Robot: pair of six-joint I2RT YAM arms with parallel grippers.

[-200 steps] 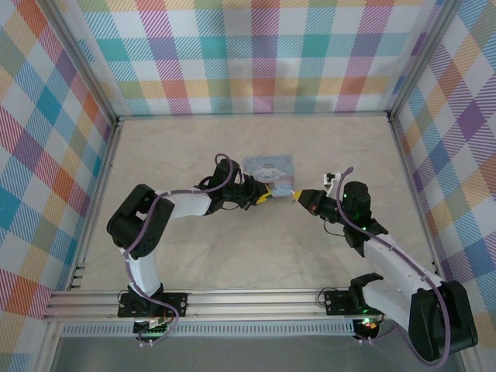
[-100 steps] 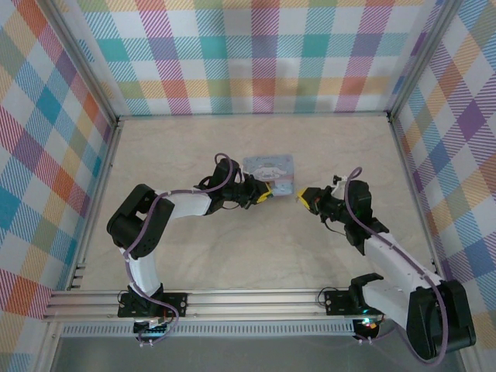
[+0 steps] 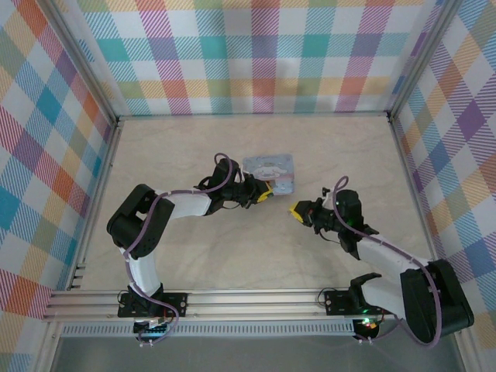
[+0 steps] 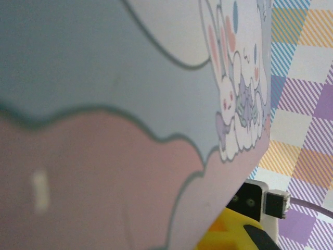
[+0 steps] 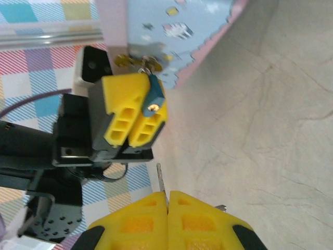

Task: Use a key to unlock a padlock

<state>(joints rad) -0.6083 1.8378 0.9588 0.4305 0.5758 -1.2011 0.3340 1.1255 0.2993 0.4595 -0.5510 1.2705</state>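
The padlock [image 5: 155, 92] on the box [image 5: 192, 26] front is pinched in the closed left claw [image 5: 136, 96], apparently to be steadied for the right claw [image 5: 168, 200], which is clamped on the key [image 5: 161, 179], its blade aimed at the lock just ahead, not yet touching.

The left arm [image 3: 182, 203] lies low, elbow folded out to the left, forearm running rightward. The left pincer [image 3: 266, 193] points right, its yellow fingers [image 5: 122, 112] closed on the padlock. The right arm [image 3: 384, 252] stretches forward and leftward. The right pincer [image 3: 297, 211] is clamped on a thin key [image 5: 161, 179], facing the left pincer, apart from it.
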